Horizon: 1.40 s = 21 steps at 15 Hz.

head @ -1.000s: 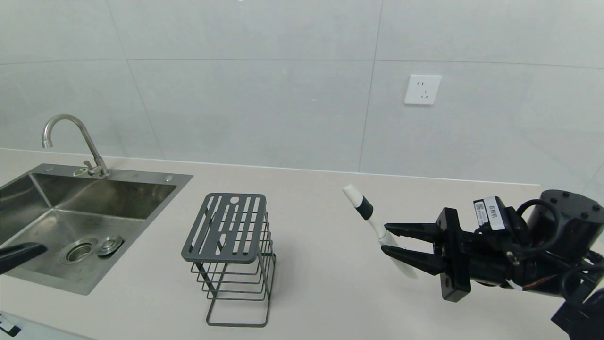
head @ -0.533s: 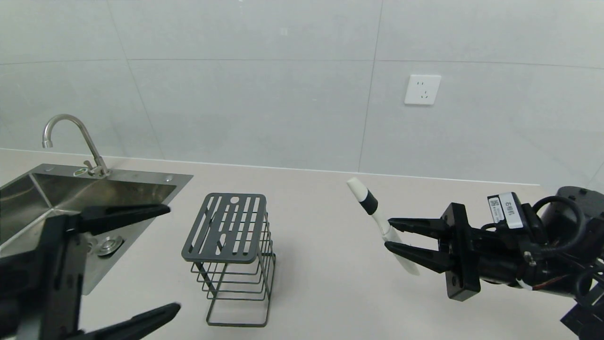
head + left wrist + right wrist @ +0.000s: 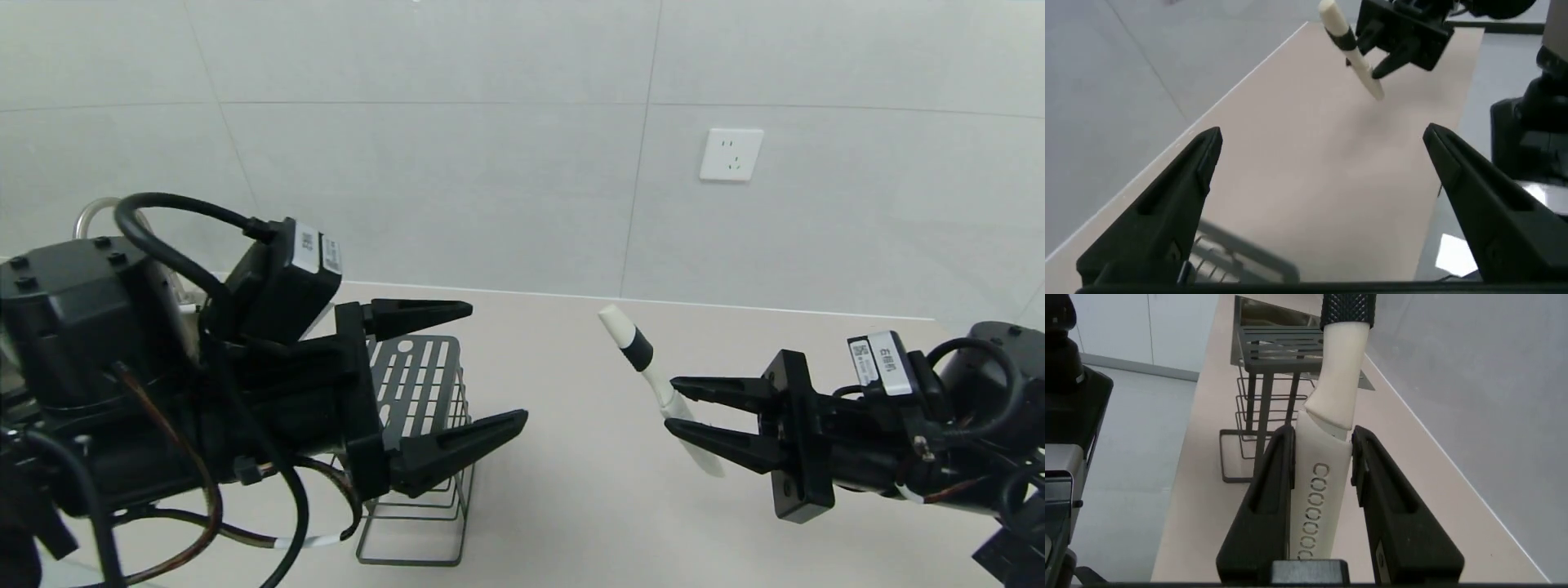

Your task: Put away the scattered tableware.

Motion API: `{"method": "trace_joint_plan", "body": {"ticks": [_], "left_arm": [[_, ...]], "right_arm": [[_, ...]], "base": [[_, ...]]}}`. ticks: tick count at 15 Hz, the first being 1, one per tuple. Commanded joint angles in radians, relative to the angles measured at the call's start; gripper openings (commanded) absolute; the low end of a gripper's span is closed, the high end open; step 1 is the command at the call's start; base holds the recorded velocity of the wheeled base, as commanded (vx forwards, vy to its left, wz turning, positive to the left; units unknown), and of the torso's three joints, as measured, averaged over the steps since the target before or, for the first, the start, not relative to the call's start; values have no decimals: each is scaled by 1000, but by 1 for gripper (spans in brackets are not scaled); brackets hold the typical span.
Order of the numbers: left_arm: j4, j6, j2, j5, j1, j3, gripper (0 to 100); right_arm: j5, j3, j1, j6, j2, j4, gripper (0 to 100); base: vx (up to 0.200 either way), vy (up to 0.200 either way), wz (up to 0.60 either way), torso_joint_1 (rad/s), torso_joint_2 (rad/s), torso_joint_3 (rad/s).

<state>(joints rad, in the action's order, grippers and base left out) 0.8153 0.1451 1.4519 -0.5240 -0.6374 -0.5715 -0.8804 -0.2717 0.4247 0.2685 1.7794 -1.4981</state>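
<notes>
My right gripper [image 3: 671, 412] is shut on a white knife [image 3: 653, 386] with a black band on its handle, holding it above the counter at the right, handle end up and tilted away. The blade with a row of oval holes sits between the fingers [image 3: 1270, 498] in the right wrist view, knife [image 3: 1327, 465]. My left gripper [image 3: 465, 367] hangs wide open over the dark wire rack [image 3: 424, 384], with nothing between its fingers [image 3: 1167, 208]. The left wrist view looks across at the knife [image 3: 1349, 47] held by the right gripper [image 3: 1376, 57]. The rack [image 3: 1270, 400] stands beyond the knife.
The beige counter [image 3: 571, 490] stretches between the two arms. A faucet [image 3: 90, 211] peeks out behind the left arm, which hides the sink. A wall socket [image 3: 731, 154] is on the tiled wall. The counter's front edge [image 3: 1454, 147] borders the floor.
My left arm has swung up and right from the bottom left corner to above the rack, gripper open, covering the sink. The right gripper with the knife barely shifted.
</notes>
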Motion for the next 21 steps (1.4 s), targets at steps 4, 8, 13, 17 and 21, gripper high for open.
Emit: {"method": "trace_joint_plan", "body": {"ticks": [4,8,13,17,21], "left_arm": [[90,-114,123,58,-80,-11,100],[116,-137,165,174,-85,-33,100],[203,-219,271,160,-159,-131,100],[275,-265,352,167,-208,-223,100],[278,-265,384,168,-206,-280,100]], "right_arm": [[0,-24,-6,-23,-28,-10,0],[0,-43,-49,-48,-28,-10,0],[0,-60,-52,-48,-37,-11,0],[0,-73,-61,-48,-38,-11,0],[0,-83,-63,-48,-38,-11,0]], "base": [[0,0,0,0,0,0],[0,0,0,0,0,0],[0,0,0,0,0,0],[0,0,0,0,0,0],[0,0,0,0,0,0]]}}
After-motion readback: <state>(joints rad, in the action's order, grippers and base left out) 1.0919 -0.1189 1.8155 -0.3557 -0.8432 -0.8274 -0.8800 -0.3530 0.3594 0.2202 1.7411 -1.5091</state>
